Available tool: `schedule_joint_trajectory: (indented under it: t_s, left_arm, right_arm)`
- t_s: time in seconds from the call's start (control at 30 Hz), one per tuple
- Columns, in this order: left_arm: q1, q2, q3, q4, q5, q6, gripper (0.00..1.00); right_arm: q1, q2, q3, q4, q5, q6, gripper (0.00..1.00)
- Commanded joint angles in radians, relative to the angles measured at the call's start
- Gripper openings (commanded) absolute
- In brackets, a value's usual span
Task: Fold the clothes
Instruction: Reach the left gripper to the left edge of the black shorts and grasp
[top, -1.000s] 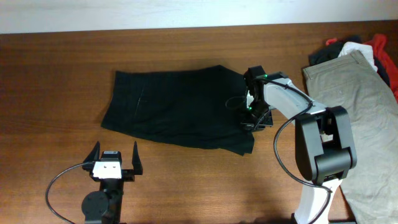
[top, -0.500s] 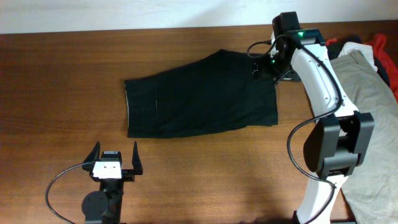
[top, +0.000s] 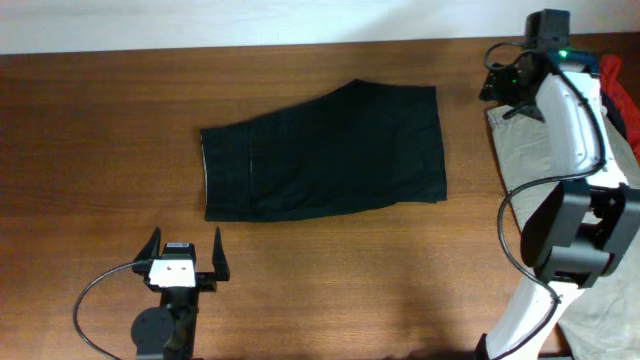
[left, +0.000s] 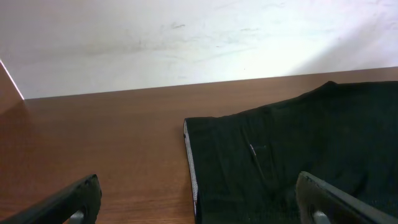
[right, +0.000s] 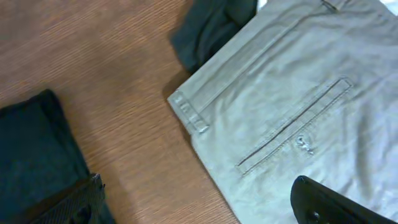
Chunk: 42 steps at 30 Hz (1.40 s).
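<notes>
Your black shorts (top: 325, 150) lie spread flat in the middle of the wooden table (top: 100, 120), long side running left to right, with a thin pale line along the left edge. Neither arm is touching them.

Your left gripper (top: 185, 248) sits at the near edge of the table, just in front of the shorts' left end and apart from them. Its fingers are spread wide with nothing between them. In the left wrist view (left: 199, 205) the two fingertips frame the shorts' pale-edged end (left: 286, 155), with the white wall (left: 186, 37) beyond the table.

Your right gripper (top: 500, 92) is out at the far right of the table, past the right edge of the shorts and over the top corner of the khaki trousers (top: 515, 155). In the right wrist view (right: 199, 205) its fingers stand well apart and hold nothing. Below them you can see the trousers' waistband and a welt pocket (right: 298, 130), a dark garment (right: 211, 25) just above the waistband corner, and a corner of the shorts (right: 37, 149) at lower left.

The khaki trousers run down the right side of the table under the right arm — behind them, at the far corner, is a heap with a red garment (top: 612, 68) on it.
</notes>
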Motion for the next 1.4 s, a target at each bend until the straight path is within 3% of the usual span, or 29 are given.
schedule_joint_trajectory:
  t_s: [0.0, 0.03, 0.07, 0.1, 0.13, 0.27, 0.33, 0.37, 0.5, 0.57, 0.6, 0.67, 0.73, 0.9, 1.07, 1.37]
  left_arm:
    - [-0.004, -0.008, -0.005, 0.069, 0.162, 0.015, 0.99]
    - [-0.004, -0.008, -0.005, 0.147, 0.318, 0.015, 0.99]
    - [-0.004, -0.008, -0.002, 0.214, 0.389, -0.072, 0.99]
    - [-0.004, -0.008, 0.013, 0.192, 0.336, -0.204, 0.99]
    - [-0.004, -0.008, 0.028, 0.16, 0.325, -0.253, 0.99]
    - [-0.004, 0.129, 0.236, 0.062, 0.266, -0.235, 0.99]
    - [-0.004, 0.318, 0.44, -0.073, 0.254, -0.166, 0.99]
    - [-0.004, 0.493, 0.608, -0.193, 0.261, -0.109, 0.99]
    - [-0.004, 0.852, 0.838, -0.261, 0.322, -0.109, 0.99]
    - [-0.004, 1.277, 1.192, -0.714, 0.25, -0.099, 0.99]
    - [-0.004, 1.422, 1.323, -0.85, 0.243, -0.062, 0.99]
    - [-0.004, 1.614, 1.486, -0.919, 0.244, -0.057, 0.99]
    - [-0.004, 1.772, 1.52, -0.87, 0.187, -0.064, 0.99]
    - [0.097, 1.883, 1.52, -0.718, 0.184, -0.17, 0.99]
    - [0.179, 2.027, 1.519, -0.71, 0.466, -0.123, 0.99]
    - [0.179, 2.19, 1.519, -0.758, 0.474, -0.125, 0.99]
  right_arm:
    - [-0.016, -0.008, 0.003, 0.0, -0.006, 0.011, 0.99]
    - [-0.015, -0.008, 0.003, 0.0, -0.006, 0.011, 0.99]
    - [-0.015, -0.008, 0.003, 0.0, -0.006, 0.011, 0.99]
    - [-0.015, -0.008, 0.003, 0.0, -0.006, 0.011, 0.99]
    - [-0.015, -0.008, 0.003, 0.0, -0.006, 0.011, 0.99]
    - [-0.015, -0.008, 0.003, 0.0, -0.006, 0.011, 0.99]
    - [-0.015, -0.008, 0.003, 0.0, -0.006, 0.011, 0.99]
    - [-0.015, -0.008, 0.003, 0.0, -0.006, 0.011, 0.99]
    - [-0.015, -0.008, 0.003, 0.0, -0.006, 0.011, 0.99]
    - [-0.015, -0.008, 0.003, 0.0, -0.006, 0.011, 0.99]
    - [-0.015, -0.008, 0.003, 0.0, -0.006, 0.011, 0.99]
    - [-0.015, -0.008, 0.003, 0.0, -0.006, 0.011, 0.99]
    - [-0.015, -0.008, 0.003, 0.0, -0.006, 0.011, 0.99]
    - [-0.015, -0.008, 0.003, 0.0, -0.006, 0.011, 0.99]
    - [-0.015, -0.008, 0.003, 0.0, -0.006, 0.011, 0.99]
    - [-0.015, -0.008, 0.003, 0.0, -0.006, 0.011, 0.99]
